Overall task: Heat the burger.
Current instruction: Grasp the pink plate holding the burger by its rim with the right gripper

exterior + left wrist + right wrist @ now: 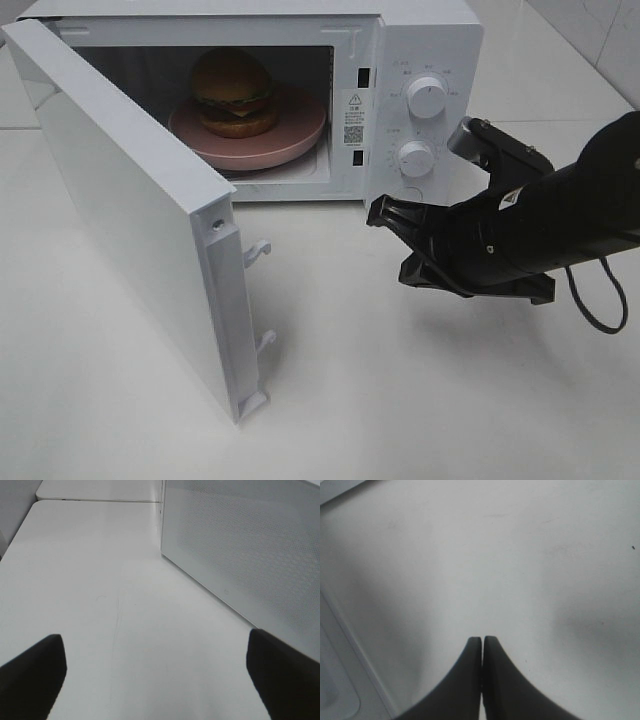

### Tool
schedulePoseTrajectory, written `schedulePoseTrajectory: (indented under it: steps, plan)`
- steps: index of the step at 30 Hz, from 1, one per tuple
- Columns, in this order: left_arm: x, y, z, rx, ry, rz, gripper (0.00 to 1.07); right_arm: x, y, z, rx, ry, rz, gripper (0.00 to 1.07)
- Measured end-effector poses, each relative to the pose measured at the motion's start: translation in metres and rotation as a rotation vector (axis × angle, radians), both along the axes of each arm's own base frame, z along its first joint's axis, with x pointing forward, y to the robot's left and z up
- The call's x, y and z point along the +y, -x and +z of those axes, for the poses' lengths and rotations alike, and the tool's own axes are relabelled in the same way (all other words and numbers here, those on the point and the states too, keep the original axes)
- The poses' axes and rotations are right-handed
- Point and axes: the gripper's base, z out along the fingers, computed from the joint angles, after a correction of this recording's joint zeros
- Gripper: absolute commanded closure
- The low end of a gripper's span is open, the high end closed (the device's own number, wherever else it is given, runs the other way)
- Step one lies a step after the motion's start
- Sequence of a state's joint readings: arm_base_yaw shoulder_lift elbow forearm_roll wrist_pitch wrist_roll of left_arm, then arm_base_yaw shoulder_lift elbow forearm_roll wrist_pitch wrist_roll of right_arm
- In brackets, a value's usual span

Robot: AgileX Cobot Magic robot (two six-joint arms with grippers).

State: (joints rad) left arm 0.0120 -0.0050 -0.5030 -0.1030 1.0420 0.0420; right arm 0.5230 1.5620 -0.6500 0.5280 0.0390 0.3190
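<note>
The burger (233,92) sits on the pink plate (300,140) inside the microwave (440,40), whose door (130,230) stands swung out toward 5 o'clock, hinged at the cavity's left. From the right gripper (378,212) (fingers pressed together, holding nothing) the burger lies toward 10 o'clock and the door's free edge toward 8. The left gripper (156,655), spread wide and empty, faces what looks like the door's outer panel, so shutting it probably falls to that arm.
</note>
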Motion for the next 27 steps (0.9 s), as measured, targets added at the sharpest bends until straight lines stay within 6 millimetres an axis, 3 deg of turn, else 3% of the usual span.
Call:
schedulePoseTrajectory:
  steps: [12,19,27]
  plan:
    - [0.000,0.000,0.000,0.000,0.000,0.000,0.17,0.006,0.019,0.031,-0.009,0.141,0.497,1.04]
    - [0.000,0.000,0.000,0.000,0.000,0.000,0.17,0.008,0.017,0.045,-0.011,0.224,0.695,1.03]
    - [0.000,0.000,0.000,0.000,0.000,0.000,0.17,0.006,0.014,0.060,-0.086,0.408,1.036,1.01]
